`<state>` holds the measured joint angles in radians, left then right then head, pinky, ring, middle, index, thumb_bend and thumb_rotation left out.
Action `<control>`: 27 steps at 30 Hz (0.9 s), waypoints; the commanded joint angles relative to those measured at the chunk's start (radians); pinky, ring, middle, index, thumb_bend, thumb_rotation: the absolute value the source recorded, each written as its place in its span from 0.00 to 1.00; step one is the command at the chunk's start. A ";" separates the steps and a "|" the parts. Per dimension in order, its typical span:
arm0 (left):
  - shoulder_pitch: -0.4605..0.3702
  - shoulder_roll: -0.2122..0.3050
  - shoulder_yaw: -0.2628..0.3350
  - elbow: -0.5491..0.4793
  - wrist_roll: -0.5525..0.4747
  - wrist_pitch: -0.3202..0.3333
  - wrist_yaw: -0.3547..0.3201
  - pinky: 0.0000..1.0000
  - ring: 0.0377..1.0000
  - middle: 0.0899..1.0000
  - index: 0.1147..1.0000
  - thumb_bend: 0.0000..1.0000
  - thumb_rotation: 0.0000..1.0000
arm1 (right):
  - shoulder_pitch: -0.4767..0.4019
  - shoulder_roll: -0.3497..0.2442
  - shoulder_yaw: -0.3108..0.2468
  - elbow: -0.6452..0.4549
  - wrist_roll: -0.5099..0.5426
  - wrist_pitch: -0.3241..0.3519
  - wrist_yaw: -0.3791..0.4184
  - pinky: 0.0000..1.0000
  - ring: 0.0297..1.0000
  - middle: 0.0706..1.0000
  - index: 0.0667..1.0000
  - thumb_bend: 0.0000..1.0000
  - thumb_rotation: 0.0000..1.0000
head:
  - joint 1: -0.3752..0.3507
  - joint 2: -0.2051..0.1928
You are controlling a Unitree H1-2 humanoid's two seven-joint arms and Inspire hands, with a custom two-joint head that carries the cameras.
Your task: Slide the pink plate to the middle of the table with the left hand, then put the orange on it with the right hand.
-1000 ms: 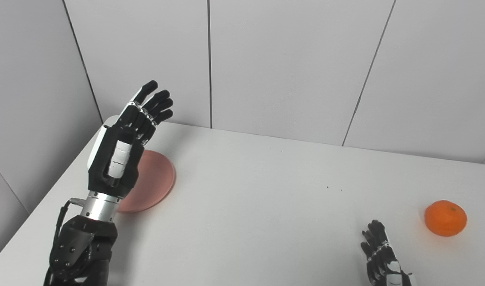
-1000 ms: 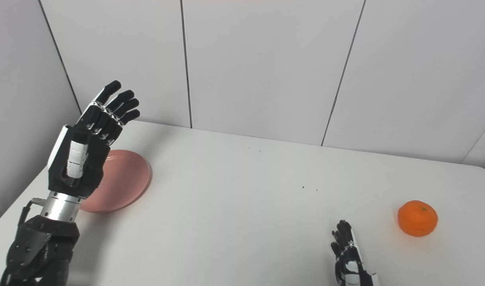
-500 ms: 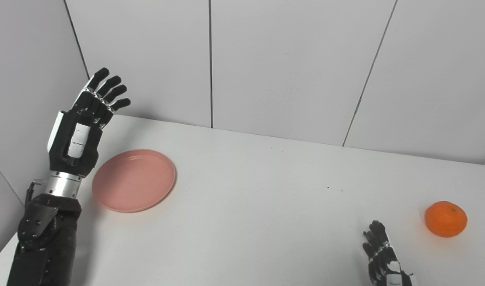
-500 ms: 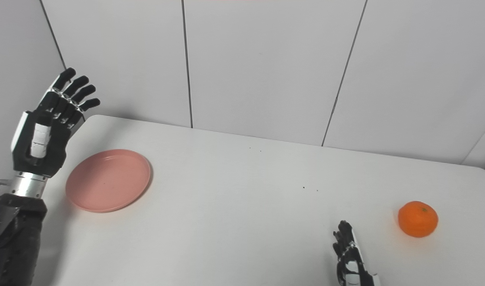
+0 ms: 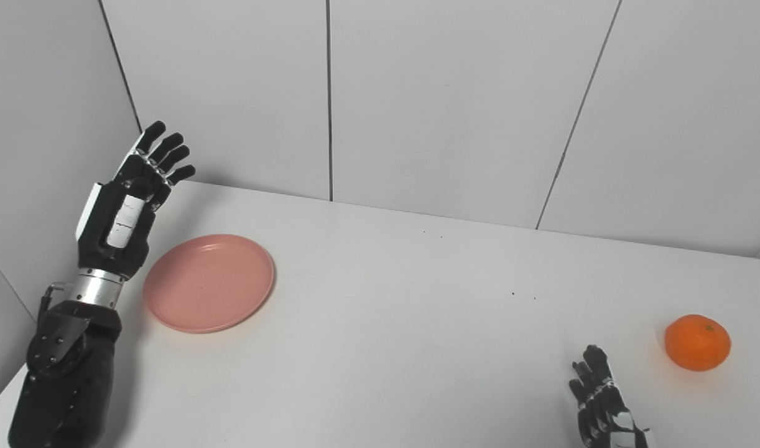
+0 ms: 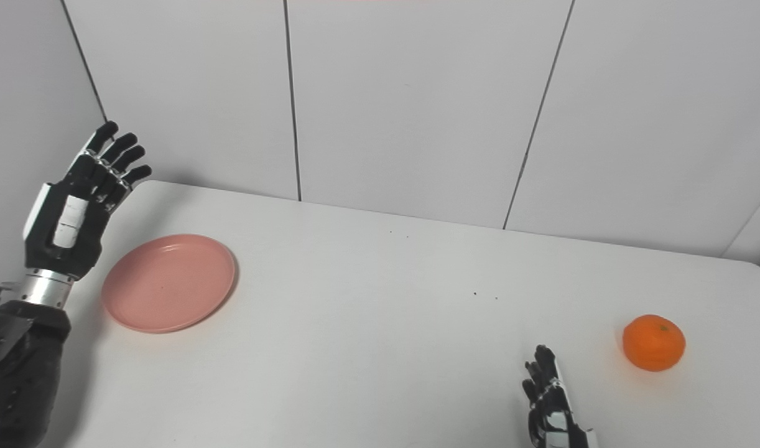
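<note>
With our left hand raised empty, fingers spread, left of the pink plate near the tabletop's left edge, we should lower it behind the rim and push steadily toward the middle.

Pink plate, orange fruit
</note>
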<state>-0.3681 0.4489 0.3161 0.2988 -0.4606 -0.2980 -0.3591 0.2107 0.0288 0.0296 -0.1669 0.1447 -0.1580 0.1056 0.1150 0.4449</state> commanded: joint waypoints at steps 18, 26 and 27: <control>-0.062 0.078 0.022 0.140 0.024 0.008 -0.005 0.91 0.96 0.97 0.98 0.96 0.75 | 0.047 0.000 0.009 0.077 0.013 0.050 0.002 1.00 1.00 1.00 0.96 0.92 1.00 | -0.001 0.011; -0.079 0.093 0.038 0.202 0.030 0.025 0.018 1.00 0.99 0.99 0.99 0.98 0.73 | 0.050 -0.004 0.010 0.068 0.013 0.055 0.005 1.00 1.00 1.00 0.96 0.92 1.00 | -0.002 0.021; -0.081 0.093 0.040 0.208 0.029 0.025 0.018 1.00 0.99 0.99 0.99 0.98 0.73 | 0.050 -0.004 0.010 0.068 0.012 0.056 0.005 1.00 1.00 1.00 0.96 0.92 1.00 | -0.002 0.021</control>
<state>-0.3974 0.5064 0.3429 0.5167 -0.4307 -0.2603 -0.3463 0.2121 0.0279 0.0290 -0.1762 0.1512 -0.1361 0.1042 0.1120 0.4648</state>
